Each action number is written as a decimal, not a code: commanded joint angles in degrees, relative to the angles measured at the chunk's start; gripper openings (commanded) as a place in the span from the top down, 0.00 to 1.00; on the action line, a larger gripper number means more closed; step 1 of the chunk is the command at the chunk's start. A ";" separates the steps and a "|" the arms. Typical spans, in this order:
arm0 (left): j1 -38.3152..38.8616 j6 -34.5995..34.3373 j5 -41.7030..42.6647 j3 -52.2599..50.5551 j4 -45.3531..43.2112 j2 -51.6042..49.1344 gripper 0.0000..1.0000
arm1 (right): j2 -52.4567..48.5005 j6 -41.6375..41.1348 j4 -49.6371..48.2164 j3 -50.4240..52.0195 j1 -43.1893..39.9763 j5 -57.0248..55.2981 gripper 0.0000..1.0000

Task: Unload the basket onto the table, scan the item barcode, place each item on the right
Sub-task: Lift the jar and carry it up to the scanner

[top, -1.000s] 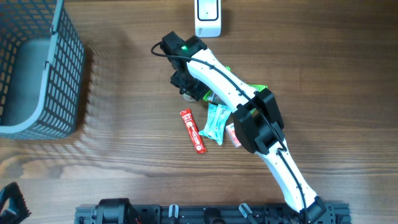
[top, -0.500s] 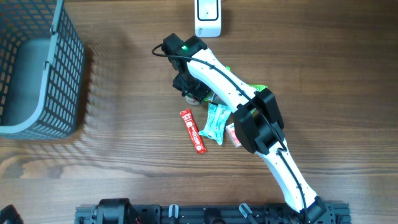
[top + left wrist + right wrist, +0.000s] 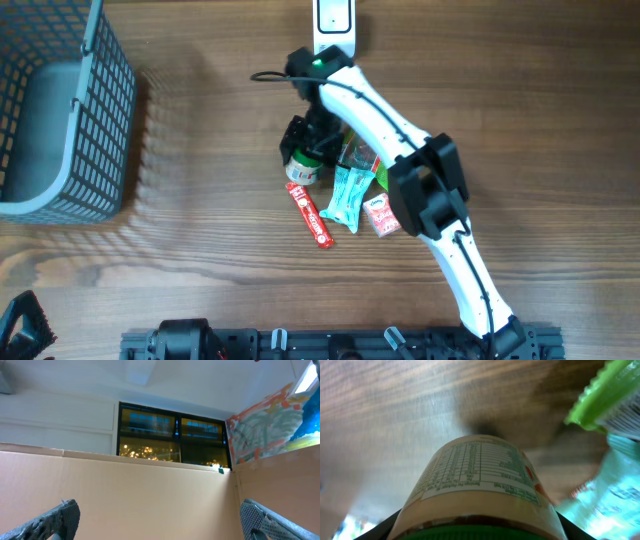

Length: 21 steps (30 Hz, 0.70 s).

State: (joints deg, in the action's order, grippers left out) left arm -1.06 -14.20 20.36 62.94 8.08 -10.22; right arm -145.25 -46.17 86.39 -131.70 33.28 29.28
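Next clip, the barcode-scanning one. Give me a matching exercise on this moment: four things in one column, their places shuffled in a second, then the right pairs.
Things
1. bottle
2. red stick packet
3. scanner
4. basket

Places
A. at the left end of the table
B. at the table's far edge, near the middle
C. between the fingers of the right gripper
D. lying flat beside the teal packet

Pairs: 1-C, 2-D, 3-B, 4-A
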 commanded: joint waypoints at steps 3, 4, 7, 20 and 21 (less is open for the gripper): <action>0.31 0.52 -0.96 -0.04 -0.17 0.48 0.00 | 4.37 13.20 5.79 0.13 -4.31 10.93 0.50; 0.31 0.52 -0.96 -0.04 -0.26 0.48 0.00 | 4.37 14.14 5.79 0.13 -4.52 11.89 0.50; 0.31 0.48 -0.92 -0.04 -1.51 0.48 0.00 | 4.37 14.58 5.79 0.13 -4.66 16.00 0.49; 0.33 0.50 -0.94 -0.04 14.69 0.48 0.00 | 4.68 19.06 5.73 0.13 -4.66 9.42 0.49; 0.33 0.50 -0.94 -0.04 16.63 0.48 0.00 | 4.68 19.08 5.27 0.13 -4.72 8.11 0.49</action>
State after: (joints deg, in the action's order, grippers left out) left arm -1.06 -14.20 19.90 62.87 20.27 -10.22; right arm -143.55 -28.95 91.96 -131.68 28.62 42.35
